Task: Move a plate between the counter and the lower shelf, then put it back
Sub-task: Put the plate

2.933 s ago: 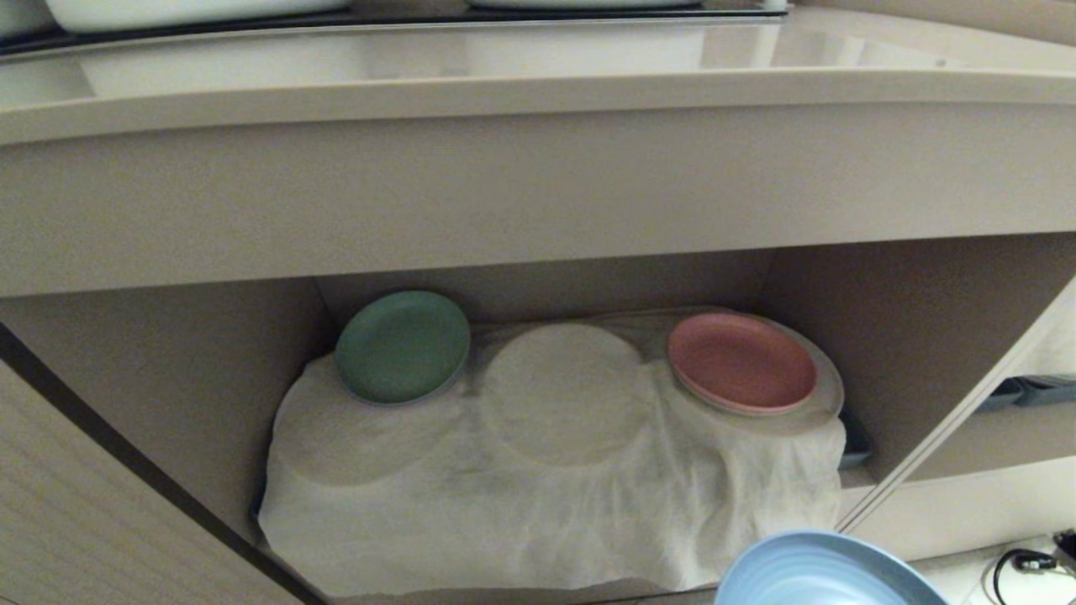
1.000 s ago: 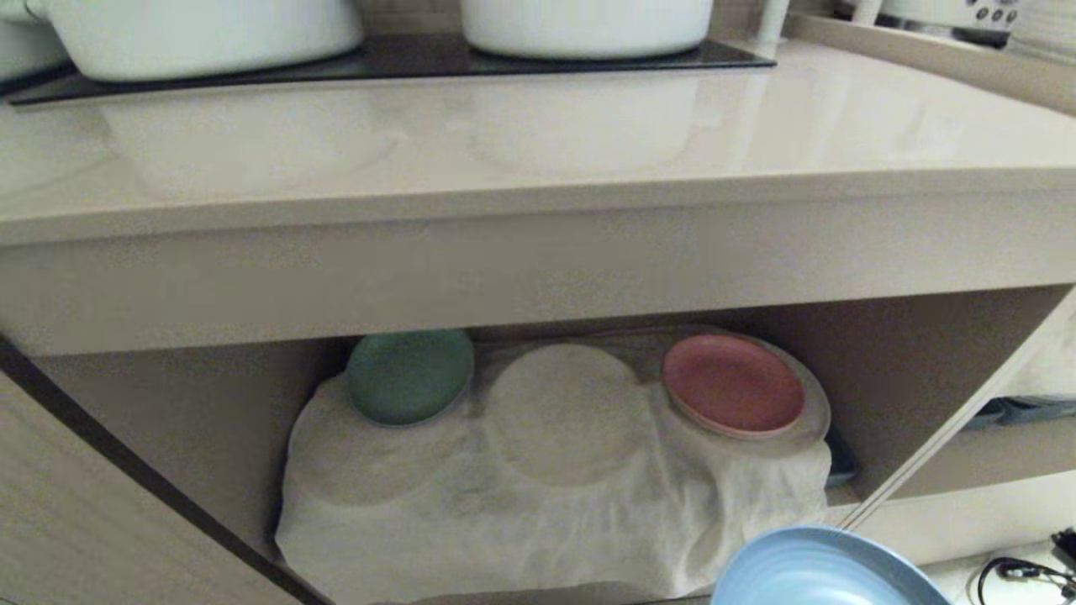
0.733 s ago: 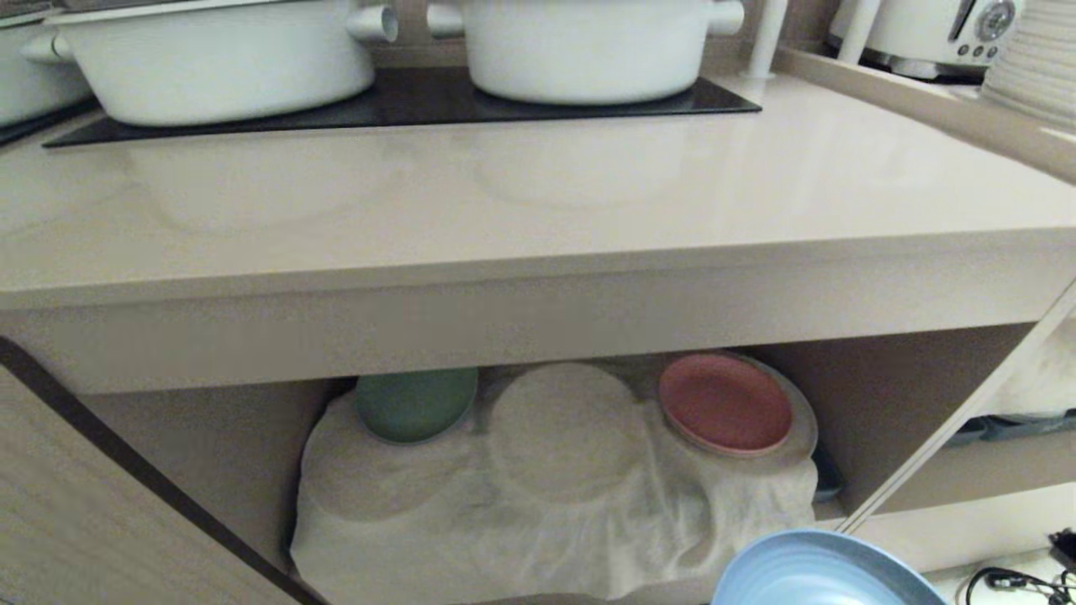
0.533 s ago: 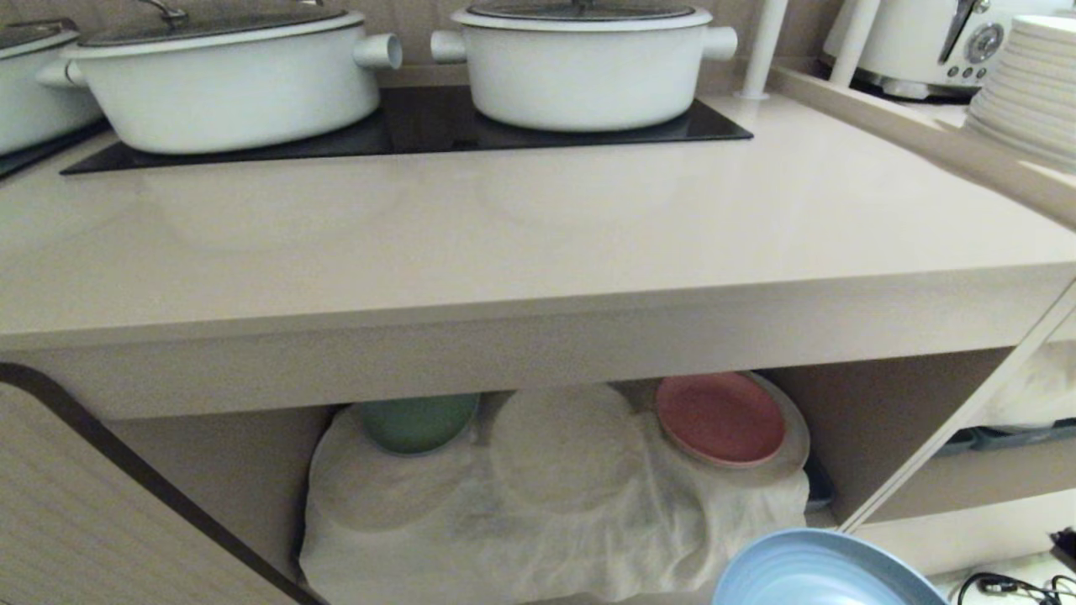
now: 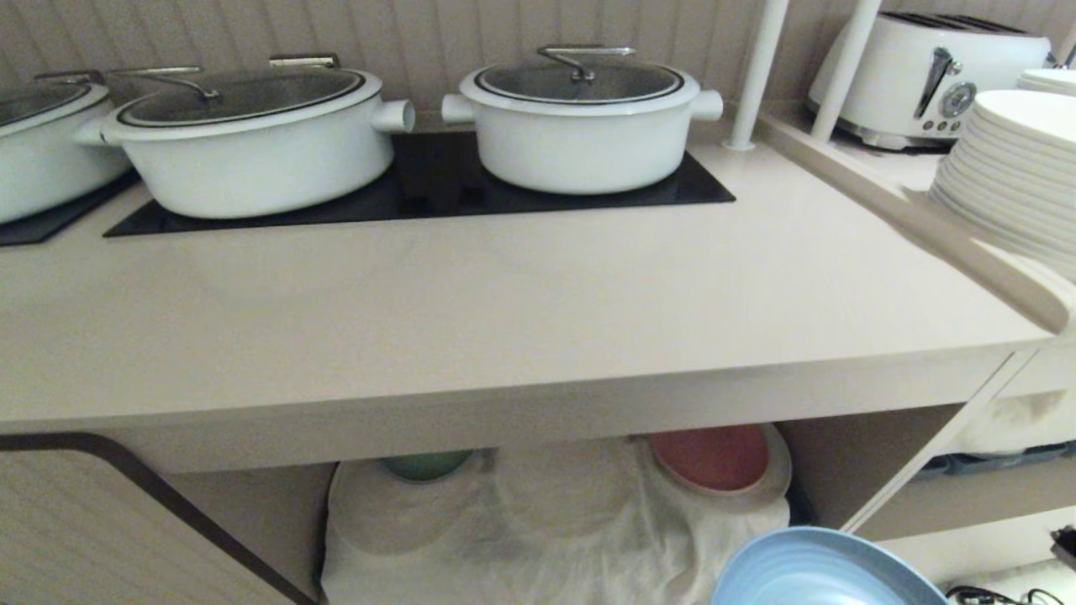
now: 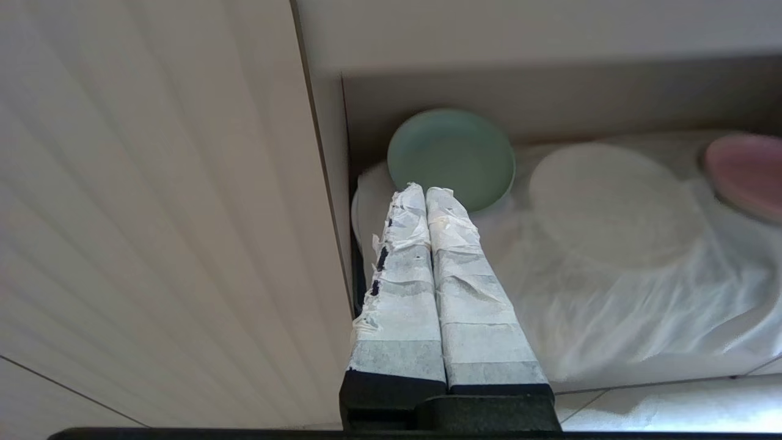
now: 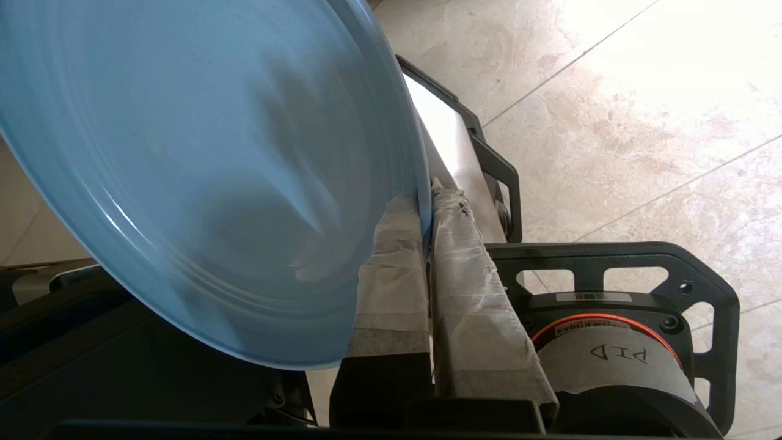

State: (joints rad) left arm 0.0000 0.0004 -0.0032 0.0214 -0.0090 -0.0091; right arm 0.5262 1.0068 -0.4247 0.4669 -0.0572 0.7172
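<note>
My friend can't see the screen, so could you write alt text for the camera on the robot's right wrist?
The right gripper, its two tape-wrapped fingers shut on the rim, holds a light-blue plate tilted on edge, filling the upper left of the picture. Behind it lie a pale tiled floor and parts of the robot's black frame.

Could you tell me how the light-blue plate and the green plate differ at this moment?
The plate is light blue, tilted and clamped by its rim in the right tool; the green plate rests on the white cloth in the lower shelf, ungripped. Both are round.
</note>
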